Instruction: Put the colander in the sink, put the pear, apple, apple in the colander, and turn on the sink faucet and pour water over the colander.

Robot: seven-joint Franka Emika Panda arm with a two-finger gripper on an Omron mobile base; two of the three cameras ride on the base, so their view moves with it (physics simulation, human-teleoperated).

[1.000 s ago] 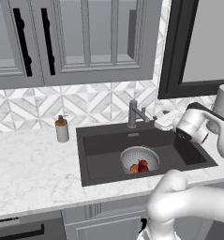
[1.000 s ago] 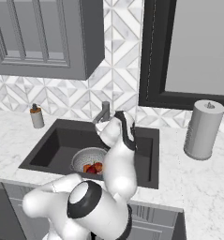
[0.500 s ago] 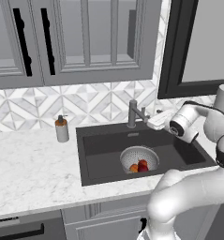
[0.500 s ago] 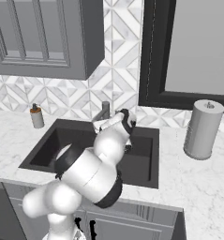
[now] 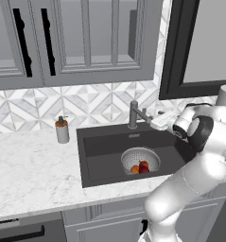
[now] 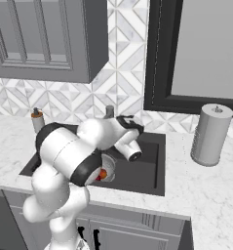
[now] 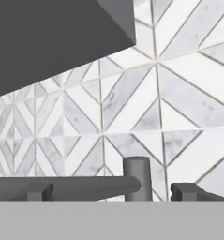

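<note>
The colander (image 5: 140,160) is seen seated in the sink (image 5: 102,151), near the middle of the dark basin, its perforated silver wall rising around the fruit. Inside it, two orange-red apples (image 5: 134,169) and the darker maroon pear (image 5: 143,168) are packed close together at the near side of the bowl; the pear is pressed against the apples, though just how they touch cannot be made out. From the right base view, a glimpse of an orange-red fruit (image 6: 103,174) is caught inside the colander's rim (image 6: 109,166), the rest being hidden behind the arm. The sink faucet (image 5: 133,115) is found upright at the back edge of the basin, its spout angled off to the right. The claw (image 5: 160,121) is held up just beside that spout, at faucet height and above the back right of the sink, and its fingers are spread wide with nothing held between them. In the hand view the dark fingertips (image 7: 38,190) are shown far apart, with the faucet's post (image 7: 137,178) and its horizontal bar lying between them against the patterned tile wall (image 7: 146,103). A soap dispenser (image 5: 62,131) is left standing on the marble worktop (image 5: 29,175) to the left of the sink, well apart from it, and a paper towel roll (image 6: 211,135) is set on the worktop to the right.
</note>
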